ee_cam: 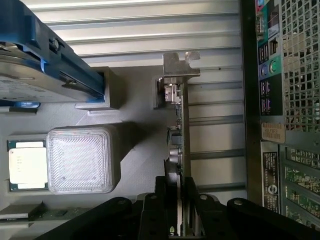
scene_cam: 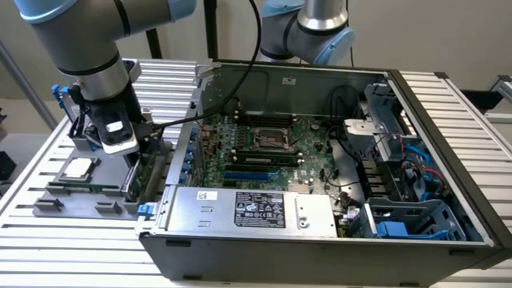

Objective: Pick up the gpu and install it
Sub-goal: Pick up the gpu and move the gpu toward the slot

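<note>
From the exterior view's left: a grey holder (scene_cam: 80,201) on the slatted surface (scene_cam: 48,240) carries the square chip (scene_cam: 78,169). Just beside it the gpu (scene_cam: 142,177) stands on edge in a slot, probably so both faces stay free for a pinch from above. The gripper (scene_cam: 134,156) is down over the card, just outside the open computer case (scene_cam: 448,150), with the motherboard (scene_cam: 272,150) to the right. The wrist view adds what the arm hides: card edge-on, silver bracket (ee_cam: 179,65) at the far end, fingers (ee_cam: 165,200) pressed on either face. I read that as clamped on the gpu. The card appears seated in the holder, not yet lifted.
</note>
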`<state>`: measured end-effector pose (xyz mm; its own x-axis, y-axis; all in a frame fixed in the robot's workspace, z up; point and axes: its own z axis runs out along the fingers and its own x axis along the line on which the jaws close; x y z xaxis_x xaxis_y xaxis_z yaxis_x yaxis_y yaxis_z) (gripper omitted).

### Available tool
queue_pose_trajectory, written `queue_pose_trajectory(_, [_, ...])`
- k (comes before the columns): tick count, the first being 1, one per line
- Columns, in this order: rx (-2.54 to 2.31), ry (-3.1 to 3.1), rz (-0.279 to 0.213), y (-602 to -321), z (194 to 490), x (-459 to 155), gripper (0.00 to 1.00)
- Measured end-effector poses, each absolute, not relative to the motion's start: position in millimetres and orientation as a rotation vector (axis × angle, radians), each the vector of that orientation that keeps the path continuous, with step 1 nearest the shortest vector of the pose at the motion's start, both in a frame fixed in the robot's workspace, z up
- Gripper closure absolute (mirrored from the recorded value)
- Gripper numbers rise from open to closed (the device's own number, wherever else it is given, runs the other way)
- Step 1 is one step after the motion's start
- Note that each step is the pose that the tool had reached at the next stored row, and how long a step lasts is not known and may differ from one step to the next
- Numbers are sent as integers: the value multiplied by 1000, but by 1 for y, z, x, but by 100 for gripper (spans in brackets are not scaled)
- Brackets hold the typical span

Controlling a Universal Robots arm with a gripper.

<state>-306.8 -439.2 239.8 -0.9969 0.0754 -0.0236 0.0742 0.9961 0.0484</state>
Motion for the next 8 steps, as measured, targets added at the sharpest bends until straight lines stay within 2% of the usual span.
queue_pose_trajectory(8, [17,3116,76,-439,240,-307,100])
